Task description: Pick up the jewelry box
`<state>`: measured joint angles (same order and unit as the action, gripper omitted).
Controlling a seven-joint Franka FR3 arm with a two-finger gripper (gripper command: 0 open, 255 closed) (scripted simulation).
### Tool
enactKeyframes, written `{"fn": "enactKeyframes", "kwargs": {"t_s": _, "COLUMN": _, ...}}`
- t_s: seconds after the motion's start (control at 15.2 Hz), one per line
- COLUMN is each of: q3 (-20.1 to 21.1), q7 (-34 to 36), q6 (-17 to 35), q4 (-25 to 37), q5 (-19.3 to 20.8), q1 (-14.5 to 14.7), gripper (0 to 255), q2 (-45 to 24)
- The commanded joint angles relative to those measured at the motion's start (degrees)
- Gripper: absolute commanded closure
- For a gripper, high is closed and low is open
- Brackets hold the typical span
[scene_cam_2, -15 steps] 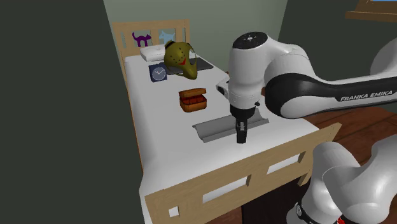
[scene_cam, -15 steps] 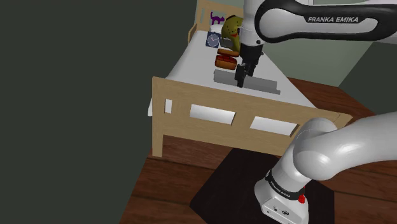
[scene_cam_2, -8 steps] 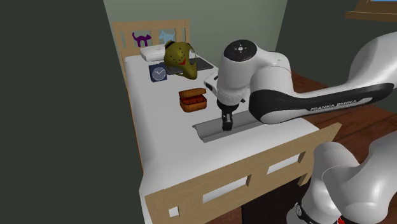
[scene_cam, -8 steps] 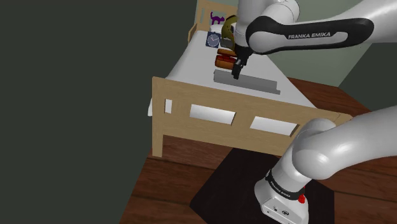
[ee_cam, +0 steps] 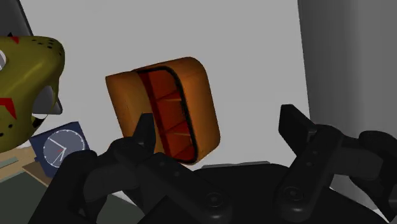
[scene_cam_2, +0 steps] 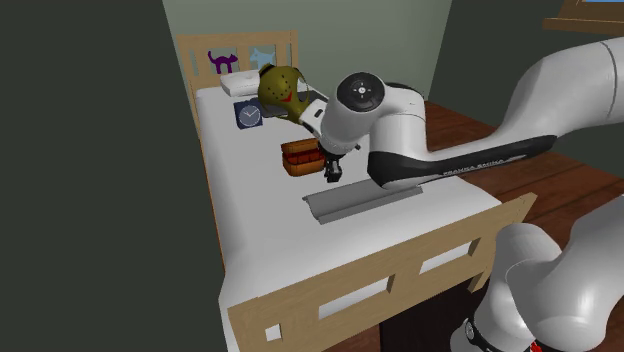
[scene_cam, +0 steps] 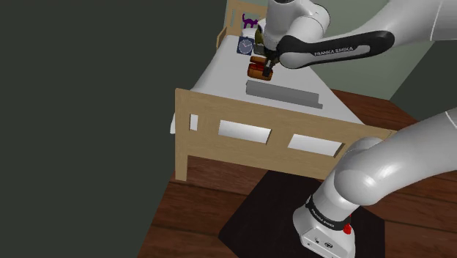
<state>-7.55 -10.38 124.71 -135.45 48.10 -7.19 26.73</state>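
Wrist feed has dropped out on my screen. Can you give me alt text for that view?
The open black gripper hangs over a white bed surface, with an orange-brown jewelry box, its red inside showing, lying just ahead, close to one finger and not clasped. To the side of the box sit an olive-green mask and a small blue clock.

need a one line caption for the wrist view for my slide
Open claw poised at the orange-brown jewelry box on the pale bed, blue clock and olive mask nearby.
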Motion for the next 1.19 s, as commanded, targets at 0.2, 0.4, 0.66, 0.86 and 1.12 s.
{"fn": "enactKeyframes", "kwargs": {"t_s": 0.2, "q3": -0.6, "q7": 0.7, "q6": 9.3, "q4": 4.4, "q5": 10.6, "q1": -2.0, "gripper": 0, "q2": -5.9}}
{"fn": "enactKeyframes", "kwargs": {"t_s": 0.4, "q3": -0.8, "q7": 1.8, "q6": 14.3, "q4": 8.0, "q5": 17.1, "q1": -3.2, "gripper": 0, "q2": -9.6}}
{"fn": "enactKeyframes", "kwargs": {"t_s": 0.66, "q3": -0.8, "q7": 4.2, "q6": 15.5, "q4": 6.8, "q5": 19.2, "q1": -3.6, "gripper": 0, "q2": -10.3}}
{"fn": "enactKeyframes", "kwargs": {"t_s": 0.86, "q3": -0.7, "q7": 6.8, "q6": 16.6, "q4": 5.6, "q5": 21.2, "q1": -4.1, "gripper": 0, "q2": -11.0}}
{"fn": "enactKeyframes", "kwargs": {"t_s": 1.12, "q3": -0.7, "q7": 8.1, "q6": 17.1, "q4": 5.0, "q5": 22.3, "q1": -4.3, "gripper": 255, "q2": -11.5}}
